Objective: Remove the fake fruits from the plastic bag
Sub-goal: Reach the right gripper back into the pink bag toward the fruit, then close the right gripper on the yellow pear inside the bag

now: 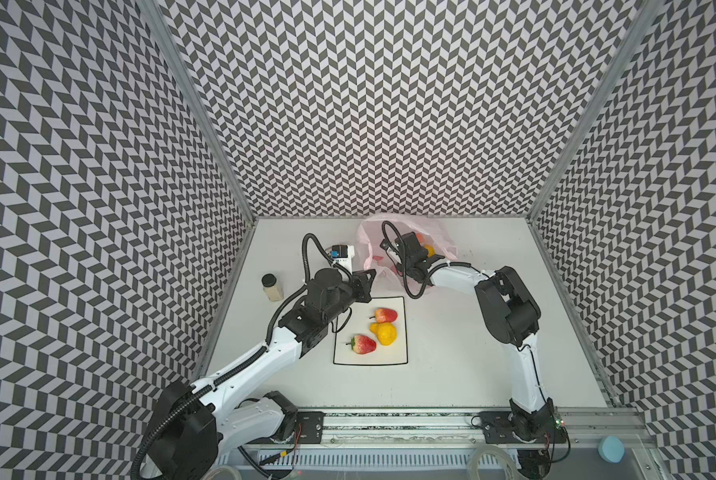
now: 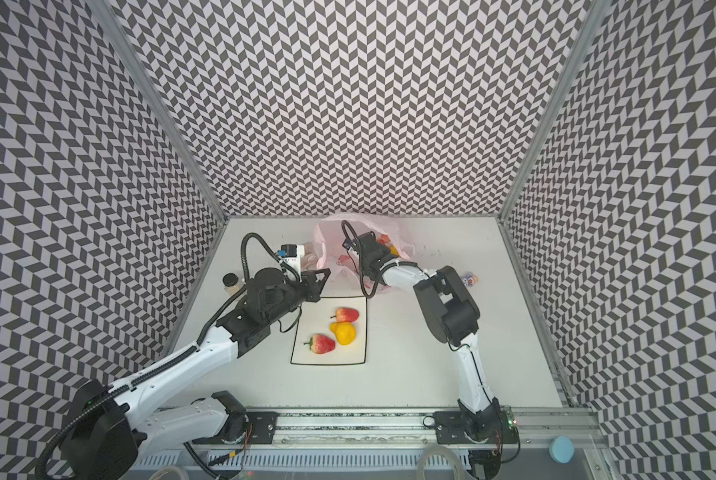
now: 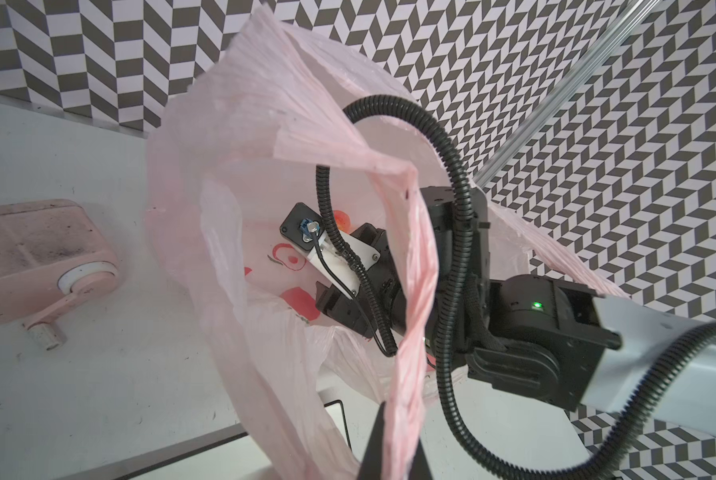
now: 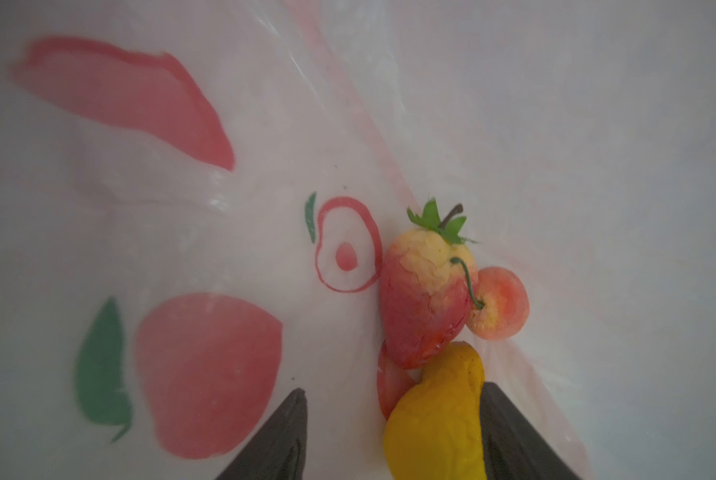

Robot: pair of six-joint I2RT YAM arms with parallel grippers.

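Note:
The pale pink plastic bag (image 1: 406,232) stands at the back of the table, its mouth pulled open. My left gripper (image 3: 393,457) is shut on a twisted handle loop (image 3: 414,316) of the bag. My right gripper (image 4: 393,388) is inside the bag and open. A yellow pear (image 4: 435,419) lies between its fingers, against one finger, with a gap to the other. Beyond it in the bag lie a strawberry (image 4: 424,295), a small pink round piece (image 4: 499,303) and part of another red strawberry (image 4: 391,388). Two strawberries (image 1: 385,315) (image 1: 363,344) and a pear (image 1: 384,333) lie on the white plate (image 1: 348,357).
A jar with a dark lid (image 1: 272,286) stands left of my left arm. A pink boxy toy with a crank (image 3: 36,266) sits beside the bag. A tiny purple figure (image 2: 469,279) lies right of my right arm. Patterned walls close in three sides.

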